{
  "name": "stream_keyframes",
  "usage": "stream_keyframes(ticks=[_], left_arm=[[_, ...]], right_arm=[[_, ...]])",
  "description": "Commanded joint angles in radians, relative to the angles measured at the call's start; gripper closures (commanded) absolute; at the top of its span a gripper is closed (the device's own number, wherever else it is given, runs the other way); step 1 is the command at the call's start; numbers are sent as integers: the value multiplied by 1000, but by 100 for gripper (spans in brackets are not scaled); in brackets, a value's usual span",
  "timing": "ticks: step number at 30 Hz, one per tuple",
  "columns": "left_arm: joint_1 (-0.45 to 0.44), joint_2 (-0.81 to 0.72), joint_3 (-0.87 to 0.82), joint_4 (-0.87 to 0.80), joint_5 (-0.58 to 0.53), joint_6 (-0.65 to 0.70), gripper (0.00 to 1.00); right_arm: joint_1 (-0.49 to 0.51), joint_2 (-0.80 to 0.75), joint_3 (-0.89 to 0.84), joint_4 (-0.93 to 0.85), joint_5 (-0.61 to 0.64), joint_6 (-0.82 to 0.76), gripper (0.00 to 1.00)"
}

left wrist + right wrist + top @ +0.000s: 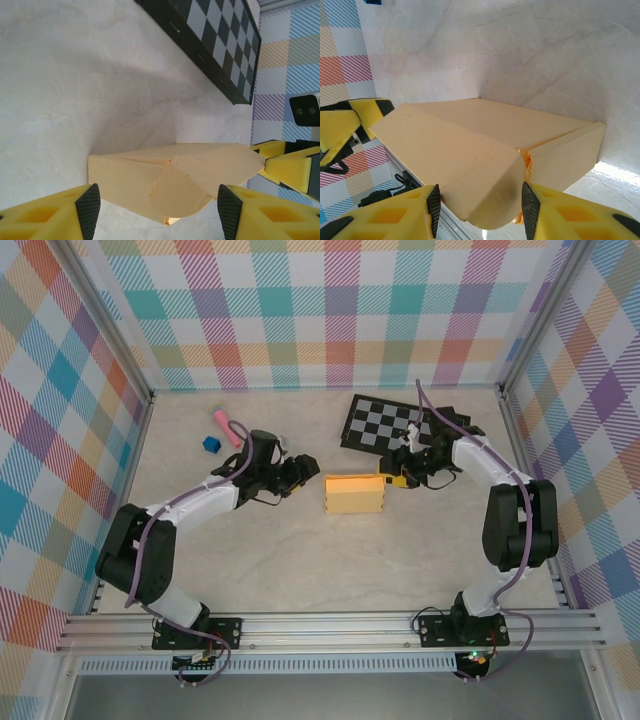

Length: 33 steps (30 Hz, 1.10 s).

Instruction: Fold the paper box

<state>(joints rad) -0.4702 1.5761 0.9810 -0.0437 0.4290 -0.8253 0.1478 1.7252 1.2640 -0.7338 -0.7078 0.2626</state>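
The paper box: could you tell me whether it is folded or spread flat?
Folded up: the paper box shows raised walls and a top in both wrist views; its rounded end flap looks untucked.

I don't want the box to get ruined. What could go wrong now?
The rounded flap of the paper box sticks out loose at the right claw; it might spring open or crease if pushed crooked. The left claw stands open at the other end, not holding, so the thin box could slide when pressed.
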Motion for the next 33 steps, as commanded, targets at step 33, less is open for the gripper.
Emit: stream_keyframes(ticks=[33], left_arm=[[-38, 147, 231, -133, 164, -192, 28]], right_arm=[[7, -95, 8, 24, -7, 38, 44]])
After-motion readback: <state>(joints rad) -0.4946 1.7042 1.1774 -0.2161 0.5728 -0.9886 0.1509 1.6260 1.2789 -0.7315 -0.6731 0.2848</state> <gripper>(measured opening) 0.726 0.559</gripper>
